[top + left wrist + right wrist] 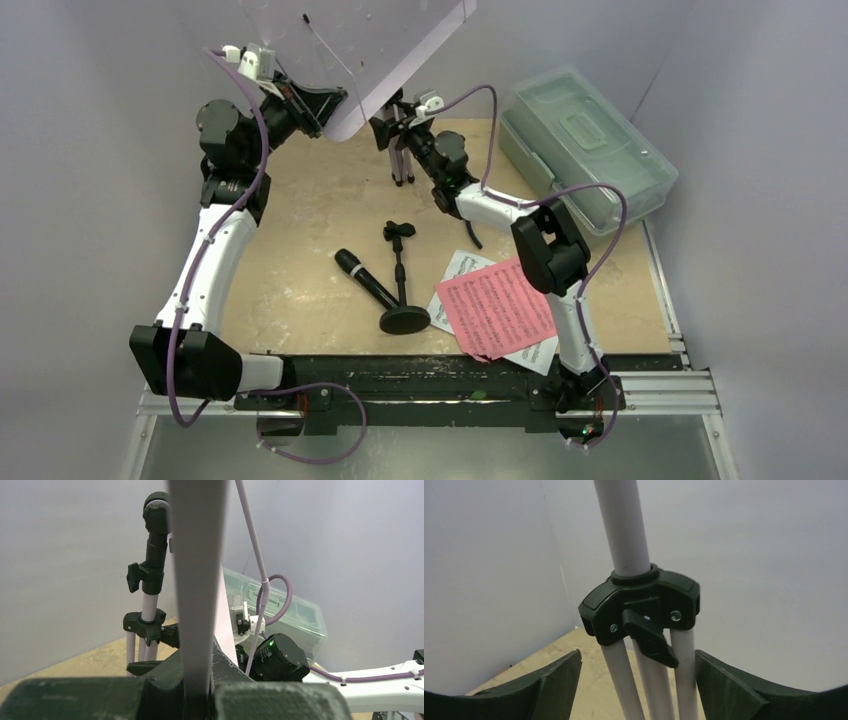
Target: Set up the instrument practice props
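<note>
The lavender music stand stands at the back of the table, its hole-punched tray point(375, 50) tilted up high. My left gripper point(318, 108) is shut on the tray's lower left edge; in the left wrist view that edge point(197, 580) runs up from between the jaws of the left gripper point(197, 692). My right gripper point(638, 680) is open around the three folded tripod legs point(654, 680), just under the black collar point(641, 605); the right finger is close against one leg. The black microphone point(365, 278) lies beside the short round-based mic stand point(404, 319). Pink point(497, 305) and white point(460, 268) music sheets lie overlapped at front right.
A clear lidded plastic box point(585, 150) sits at the back right, also visible behind the right arm's wrist point(277, 657). Grey walls close in the back and both sides. The table's front edge is a black rail point(430, 375).
</note>
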You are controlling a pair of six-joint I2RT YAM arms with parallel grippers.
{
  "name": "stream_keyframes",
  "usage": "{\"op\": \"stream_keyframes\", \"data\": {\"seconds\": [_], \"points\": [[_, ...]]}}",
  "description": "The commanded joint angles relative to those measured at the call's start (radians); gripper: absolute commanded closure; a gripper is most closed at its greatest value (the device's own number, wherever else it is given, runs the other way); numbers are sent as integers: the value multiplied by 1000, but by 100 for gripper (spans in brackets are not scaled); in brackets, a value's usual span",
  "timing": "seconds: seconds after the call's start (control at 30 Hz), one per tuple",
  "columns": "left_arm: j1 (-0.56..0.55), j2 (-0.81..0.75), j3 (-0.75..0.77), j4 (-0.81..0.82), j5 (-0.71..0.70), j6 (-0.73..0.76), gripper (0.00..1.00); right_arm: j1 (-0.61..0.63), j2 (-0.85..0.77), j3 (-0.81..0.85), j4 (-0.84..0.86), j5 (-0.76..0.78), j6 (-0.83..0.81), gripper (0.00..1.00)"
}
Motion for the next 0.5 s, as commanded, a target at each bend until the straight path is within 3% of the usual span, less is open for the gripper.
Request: {"op": "stream_keyframes", "data": {"seconds": [0.0, 0.27, 0.33, 0.4, 0.47], "points": [[-18, 9, 8, -71, 82, -128, 100, 22, 20, 49, 24, 65, -9, 22], [-14, -9, 40, -99, 76, -124, 99, 25, -27, -32, 59, 80, 72, 84], [-14, -27, 41, -94, 74, -125, 78, 25, -26, -32, 48, 46, 74, 100], [-21, -41, 73, -125, 75, -87, 59, 25, -26, -34, 43, 40, 85, 100], [-20, -45, 157, -250, 33, -11, 47, 23, -32, -41, 61, 11, 99, 100]]}}
